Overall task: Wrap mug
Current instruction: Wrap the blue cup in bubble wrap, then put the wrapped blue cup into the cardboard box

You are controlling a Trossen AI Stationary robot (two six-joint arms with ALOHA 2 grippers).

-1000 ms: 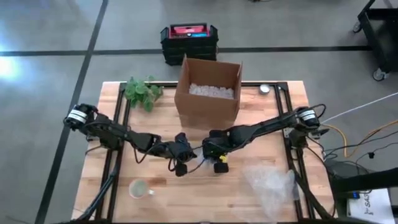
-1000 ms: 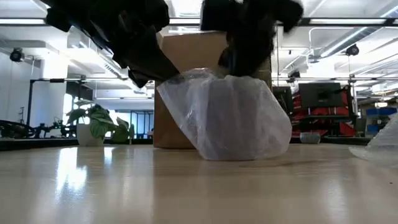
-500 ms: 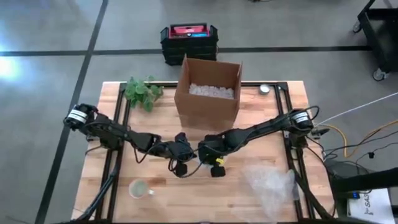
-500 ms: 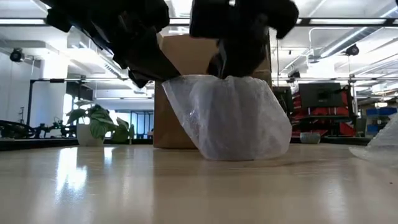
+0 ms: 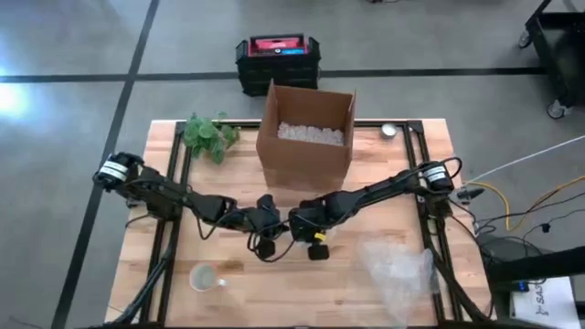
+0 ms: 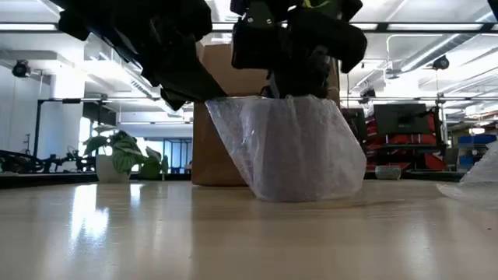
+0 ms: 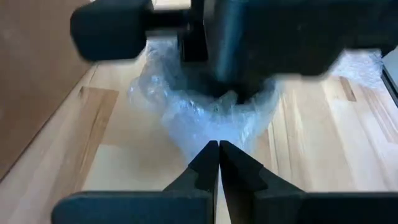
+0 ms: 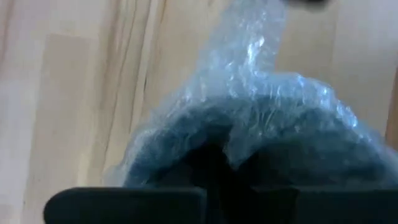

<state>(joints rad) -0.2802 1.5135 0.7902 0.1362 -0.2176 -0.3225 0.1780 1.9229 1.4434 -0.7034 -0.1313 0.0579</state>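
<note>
A bundle of clear bubble wrap [image 6: 288, 148] stands on the table's middle, its base on the wood; what it encloses is hidden. My left gripper [image 7: 218, 155] is shut on the wrap at the bundle's left side and shows in the high view [image 5: 265, 239]. My right gripper [image 5: 306, 224] sits directly over the bundle's top [image 6: 294, 47], and the wrap [image 8: 249, 118] fills its wrist view. A pale mug [image 5: 203, 277] stands bare near the table's front left. My left gripper pinches the wrap's upper edge [image 6: 208, 101] on the bundle's left side between its two shut fingers [image 7: 205, 163]. It comes slanting down from the table's left. The wrap runs taut from that edge down to the bundle's base, which rests on the table.
An open cardboard box [image 5: 306, 137] of white packing peanuts stands just behind the bundle. A small plant [image 5: 208, 135] is at the far left, and a small round thing [image 5: 389, 131] at the far right. Loose bubble wrap [image 5: 398, 265] lies near the front right.
My right gripper has moved toward the table's left, over the top of the bundle, carrying the wrap's upper part with it. The bundle's rounded top has been drawn flat. The bundle's base has stayed in place.
</note>
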